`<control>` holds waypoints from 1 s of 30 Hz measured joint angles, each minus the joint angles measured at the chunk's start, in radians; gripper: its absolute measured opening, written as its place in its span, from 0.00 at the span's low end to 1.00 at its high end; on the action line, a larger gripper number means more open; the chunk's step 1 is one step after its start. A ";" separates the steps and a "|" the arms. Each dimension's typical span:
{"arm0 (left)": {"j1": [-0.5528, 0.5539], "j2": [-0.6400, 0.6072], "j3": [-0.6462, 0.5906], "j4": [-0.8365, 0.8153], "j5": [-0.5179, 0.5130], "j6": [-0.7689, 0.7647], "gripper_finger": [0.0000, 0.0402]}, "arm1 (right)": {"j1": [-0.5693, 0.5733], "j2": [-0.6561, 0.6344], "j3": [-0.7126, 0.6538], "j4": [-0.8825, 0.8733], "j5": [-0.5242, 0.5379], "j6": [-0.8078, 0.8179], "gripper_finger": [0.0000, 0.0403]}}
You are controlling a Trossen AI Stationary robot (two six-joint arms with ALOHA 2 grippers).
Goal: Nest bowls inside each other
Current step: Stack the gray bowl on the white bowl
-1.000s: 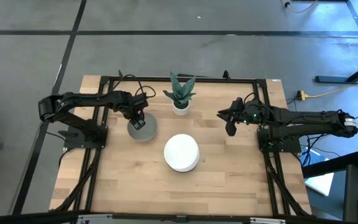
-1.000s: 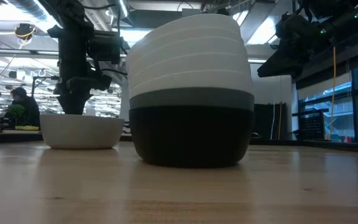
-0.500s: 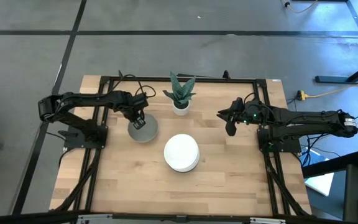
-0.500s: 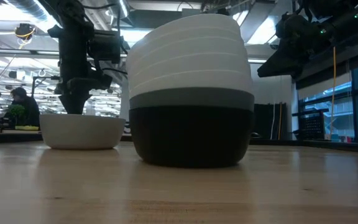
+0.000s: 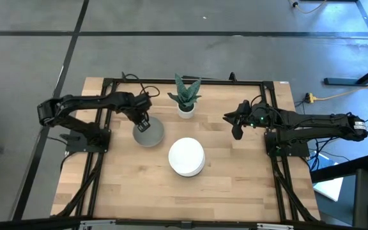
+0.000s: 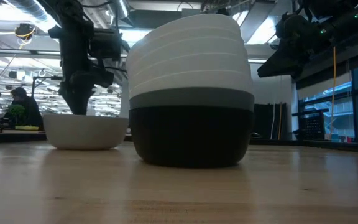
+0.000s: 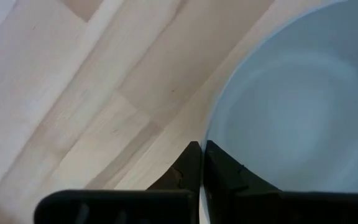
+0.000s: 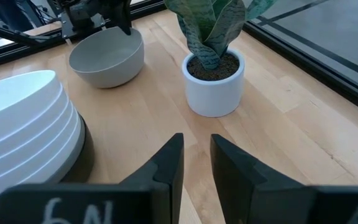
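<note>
A single grey bowl [image 5: 151, 134] stands on its base on the table, left of the middle. My left gripper [image 5: 142, 123] is shut on its far-left rim. To its right stands a nested stack of bowls [image 5: 186, 156]: black at the bottom, then grey, then several white [image 6: 190, 93]. My right gripper [image 5: 236, 133] hangs above the table right of the stack. It is open by a narrow gap [image 8: 196, 155] with nothing between its fingers. My left gripper pinches the grey bowl's rim [image 7: 202, 144] on the bowl's far-left side, one finger inside the bowl and one outside. The fingers come from above, pointing down. The bowl stays upright with its base on the table [image 6: 86, 144].
A small white pot with a green plant [image 5: 185, 97] stands at the far middle of the table, between the two arms. Bare wood lies along the near half of the table [image 5: 190, 198]. A black frame runs round the table's edges [image 5: 107, 83].
My left gripper has shut on the grey bowl's rim. The bowl has slid a little along the table toward the stack, staying upright. My right gripper has kept still.
</note>
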 joint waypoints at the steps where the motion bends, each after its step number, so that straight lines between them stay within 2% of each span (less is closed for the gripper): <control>1: 0.004 -0.012 0.000 0.002 0.005 0.001 0.00 | 0.000 0.000 0.000 0.000 0.000 0.000 0.20; 4: 0.012 -0.055 0.000 0.011 0.012 0.001 0.00 | 0.000 0.000 0.000 0.000 0.000 -0.002 0.20; 10: 0.030 -0.166 0.044 0.018 0.093 0.000 0.00 | 0.000 0.000 0.000 -0.001 0.001 -0.008 0.20; 16: 0.003 -0.236 0.109 0.119 0.141 -0.002 0.00 | 0.000 0.000 0.000 0.000 0.001 -0.014 0.20; 19: -0.028 -0.237 0.152 0.140 0.182 -0.003 0.00 | -0.001 0.000 0.000 0.000 0.002 -0.016 0.20; 23: -0.098 -0.227 0.208 0.248 0.241 -0.013 0.00 | 0.000 0.000 0.000 0.001 0.002 -0.019 0.20; 30: -0.233 -0.164 0.291 0.300 0.248 -0.057 0.00 | -0.001 0.000 0.000 0.003 0.003 -0.022 0.20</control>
